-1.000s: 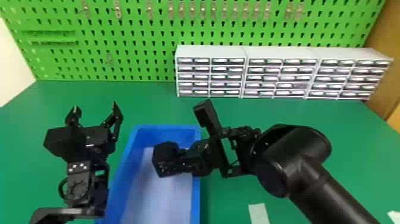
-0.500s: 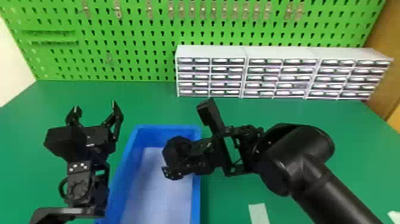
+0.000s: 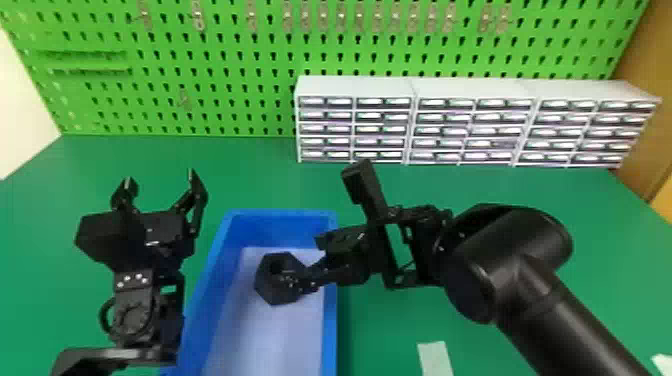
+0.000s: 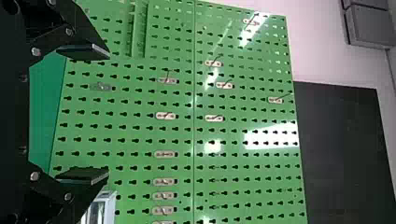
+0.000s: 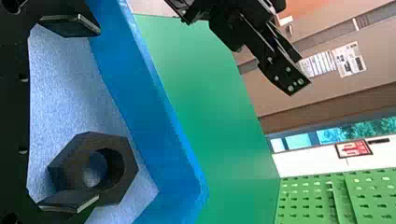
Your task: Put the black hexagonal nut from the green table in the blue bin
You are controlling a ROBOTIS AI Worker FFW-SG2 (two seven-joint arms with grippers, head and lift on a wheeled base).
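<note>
Black nut (image 3: 265, 290) is framed by the blue bin (image 3: 329, 320); right tool (image 3: 326, 230) and, at its ten o'clock, left tool (image 3: 161, 178) are spread wide; drawer units (image 3: 470, 90) are set at two.

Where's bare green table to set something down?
Between the blue bin and the pegboard, and left of the left gripper, the green table looks free. It's crowded at the bin, with the right gripper and black nut there, and beneath the right arm.

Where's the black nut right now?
In the head view, the black nut shows left of centre, within the rim of the blue bin, beside the right gripper, whose jaws are open.
</note>
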